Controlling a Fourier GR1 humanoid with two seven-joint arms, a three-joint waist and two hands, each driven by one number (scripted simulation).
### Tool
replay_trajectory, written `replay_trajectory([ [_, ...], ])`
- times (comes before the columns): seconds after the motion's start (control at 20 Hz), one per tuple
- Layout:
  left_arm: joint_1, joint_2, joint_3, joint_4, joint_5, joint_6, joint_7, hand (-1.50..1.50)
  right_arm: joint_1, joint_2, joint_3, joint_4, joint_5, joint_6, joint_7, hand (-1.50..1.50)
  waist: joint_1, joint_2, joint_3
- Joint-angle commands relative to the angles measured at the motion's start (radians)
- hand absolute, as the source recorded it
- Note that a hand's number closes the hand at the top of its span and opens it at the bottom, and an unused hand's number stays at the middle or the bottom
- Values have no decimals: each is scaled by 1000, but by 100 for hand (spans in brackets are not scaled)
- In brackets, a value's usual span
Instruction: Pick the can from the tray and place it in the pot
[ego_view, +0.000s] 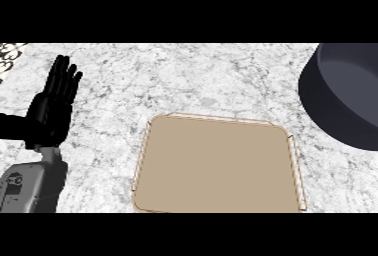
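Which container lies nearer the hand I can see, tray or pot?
The flat tan tray, just right of the open left hand; the dark pot sits at the far right edge.

We look down on a white-and-grey marbled desk (184, 75), where a tan, round-cornered tray (214, 165) lies flat at lower centre and a dark pot (332, 110) stands near its far right corner, cut off by the view's edge.

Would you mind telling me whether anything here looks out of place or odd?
One thing: the tan tray holds no can, and none shows on the counter. The dark pot is cut off at the right edge, so most of its inside is hidden. The left robot hand rests open at the left.
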Motion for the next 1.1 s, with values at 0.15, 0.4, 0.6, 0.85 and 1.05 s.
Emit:
replay_trajectory([
  [0.15,-40,5,-4,-19,-3,4,63,0,-191,-118,-3,476,13,-87,-225,150,3,0,0],
  [0.4,-39,-10,-9,25,-23,5,-2,0,-347,-167,54,830,108,-221,-392,150,18,7,1],
  [0.6,-2,-23,-11,33,-15,-19,-54,0,-456,-161,69,1045,144,-316,-452,150,21,8,1],
  [0.85,-22,-32,-20,21,-25,6,-4,0,-511,-192,115,1221,237,-394,-482,150,25,10,2],
  [1.05,-48,5,6,12,-3,-18,19,0,-543,-169,118,1336,217,-209,-390,-150,38,14,2],
])
